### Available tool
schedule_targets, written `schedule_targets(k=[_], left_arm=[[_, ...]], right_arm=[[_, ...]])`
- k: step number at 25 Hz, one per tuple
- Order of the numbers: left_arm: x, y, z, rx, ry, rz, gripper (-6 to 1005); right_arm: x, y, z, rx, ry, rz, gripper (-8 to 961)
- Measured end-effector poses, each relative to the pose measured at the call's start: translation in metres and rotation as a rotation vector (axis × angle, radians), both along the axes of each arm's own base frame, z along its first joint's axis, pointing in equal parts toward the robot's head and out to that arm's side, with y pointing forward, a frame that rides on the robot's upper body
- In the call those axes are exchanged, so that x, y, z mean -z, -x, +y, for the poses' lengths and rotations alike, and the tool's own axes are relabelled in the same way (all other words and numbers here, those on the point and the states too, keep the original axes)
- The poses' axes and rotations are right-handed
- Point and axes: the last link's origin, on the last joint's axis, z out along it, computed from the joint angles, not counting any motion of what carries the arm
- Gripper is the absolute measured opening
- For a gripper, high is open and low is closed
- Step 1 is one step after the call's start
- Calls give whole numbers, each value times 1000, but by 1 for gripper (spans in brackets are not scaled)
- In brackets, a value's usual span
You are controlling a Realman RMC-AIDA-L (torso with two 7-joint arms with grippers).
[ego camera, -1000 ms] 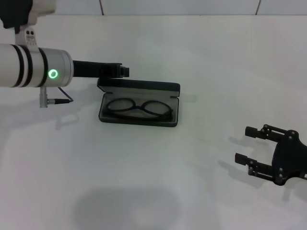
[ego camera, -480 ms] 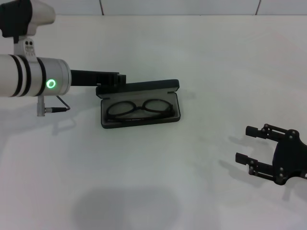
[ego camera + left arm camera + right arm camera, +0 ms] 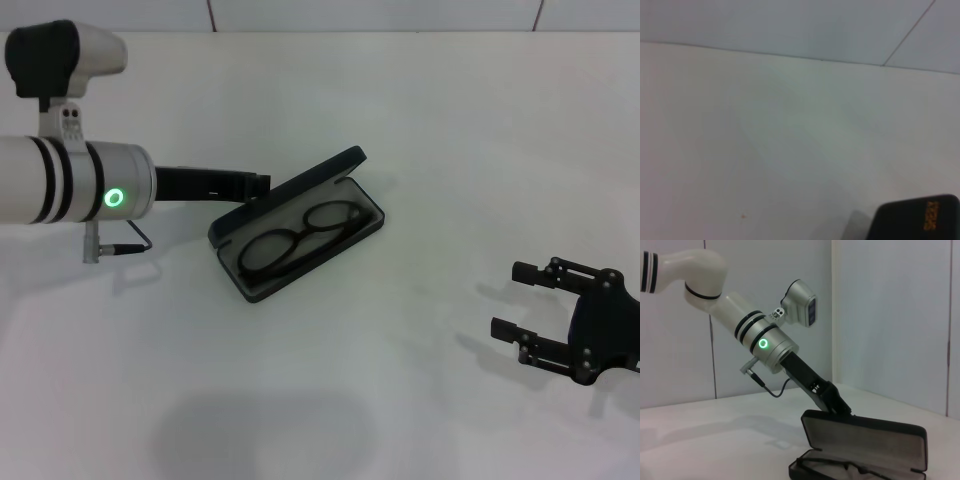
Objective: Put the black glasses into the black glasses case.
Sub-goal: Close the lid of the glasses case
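Now the left gripper (image 3: 262, 184), jaws hidden, pushes the lid of the black glasses case (image 3: 300, 222), which has swung askew; black glasses (image 3: 298, 234) lie inside. Right gripper (image 3: 520, 300) waits wide open, empty.

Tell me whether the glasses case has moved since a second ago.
Yes. The black glasses case has swung round on the table: its left end now lies nearer the front of the table, pushed by the left gripper.
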Motion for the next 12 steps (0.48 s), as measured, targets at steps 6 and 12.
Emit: schedule_targets(k=[6,12], left_arm=[[-1,3,-4,7,-20,-29,-1],[-13,-7,0,38,-36,-37,-1]], right_arm=[[-1,1,1,-1,-5,2,659],[-1,1,1,-2,-6,4,659]])
